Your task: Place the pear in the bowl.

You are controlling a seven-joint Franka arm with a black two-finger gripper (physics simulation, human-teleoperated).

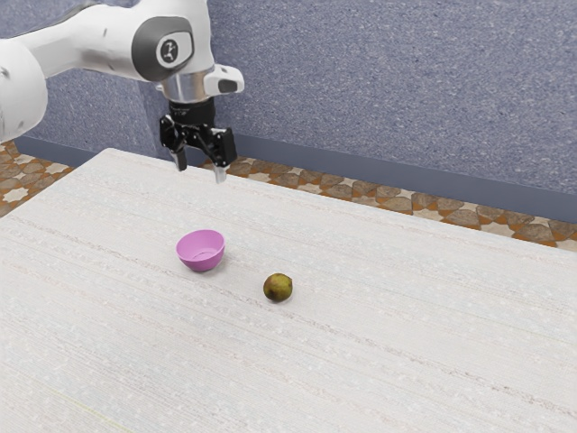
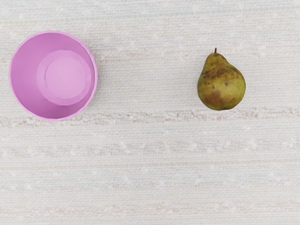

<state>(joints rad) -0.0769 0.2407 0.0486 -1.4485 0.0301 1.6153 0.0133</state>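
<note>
Holding nothing in the wide-spread gripper (image 1: 200, 168), above a pale, streaked, perhaps woven tabletop (image 2: 150, 145). Seeing a mottled, stemmed pear (image 2: 221, 86) lying there, apart from a smooth, round pink bowl (image 2: 28, 77).

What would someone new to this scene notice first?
Probably the bright pink bowl, empty on the pale table. Next, likely the white arm coming in from the exterior view's upper left, its black gripper open above the table. The mottled green-brown pear lies on the table beside the bowl, apart from it.
</note>
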